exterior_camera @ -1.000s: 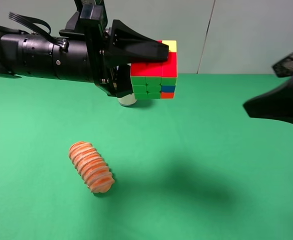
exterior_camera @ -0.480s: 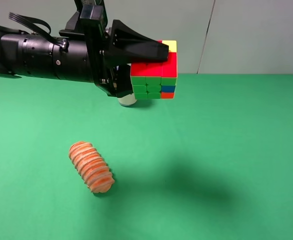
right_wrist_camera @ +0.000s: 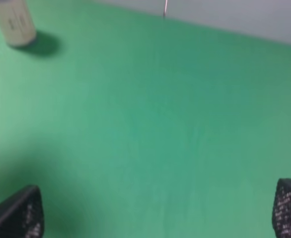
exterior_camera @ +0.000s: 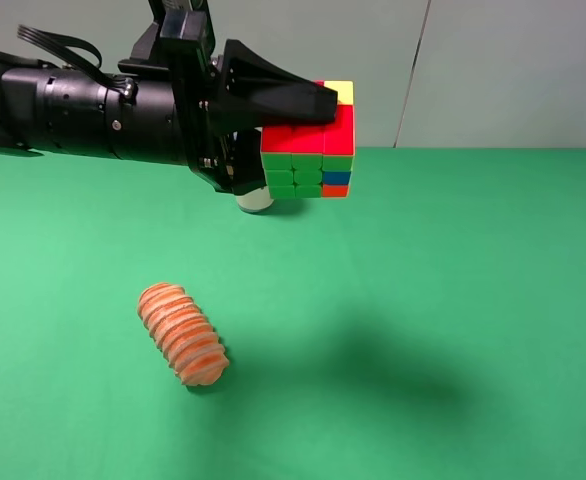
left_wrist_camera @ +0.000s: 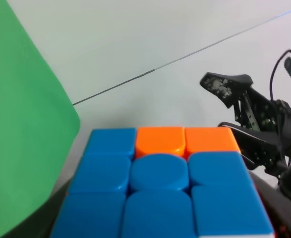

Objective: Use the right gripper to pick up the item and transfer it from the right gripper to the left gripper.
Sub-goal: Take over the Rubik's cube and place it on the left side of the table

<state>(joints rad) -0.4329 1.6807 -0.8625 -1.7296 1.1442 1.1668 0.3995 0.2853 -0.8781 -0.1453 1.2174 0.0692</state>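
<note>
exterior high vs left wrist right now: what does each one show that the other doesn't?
Only exterior high: the orange loaf, the can behind the cube, the left hand gripping the cube. Only left wrist: the cube's mostly blue face, and the right hand, open, in the distance. Both: the cube, the green table, the wall.

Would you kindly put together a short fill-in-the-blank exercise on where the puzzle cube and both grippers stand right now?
1. The left gripper holds the puzzle cube, whose side facing the left wrist camera is mostly ____.
2. The right gripper has its jaws ____, holding nothing.
3. On the green table lies a ridged ____ loaf.
Missing words: blue; open; orange.
</note>
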